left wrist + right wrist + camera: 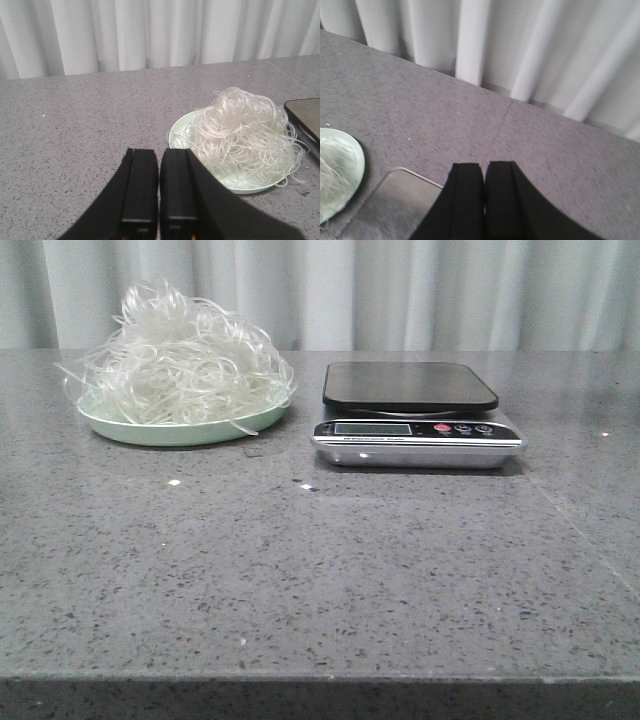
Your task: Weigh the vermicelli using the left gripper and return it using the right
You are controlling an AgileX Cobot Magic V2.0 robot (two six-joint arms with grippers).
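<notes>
The vermicelli [180, 360] is a fluffy whitish tangle piled on a pale green plate [150, 430] at the table's back left. It also shows in the left wrist view [245, 135] on the plate [177, 131]. A kitchen scale [415, 410] with a dark platform stands to the right of the plate, with nothing on it. Neither arm shows in the front view. My left gripper [159, 152] is shut and empty, well short of the plate's rim. My right gripper [484, 166] is shut and empty, clear of the scale's platform [385, 205].
The grey speckled table [320, 570] reaches to a white curtain [400, 290] at the back. A seam runs across the table top on the right [580, 530]. The plate's edge [340, 170] shows in the right wrist view.
</notes>
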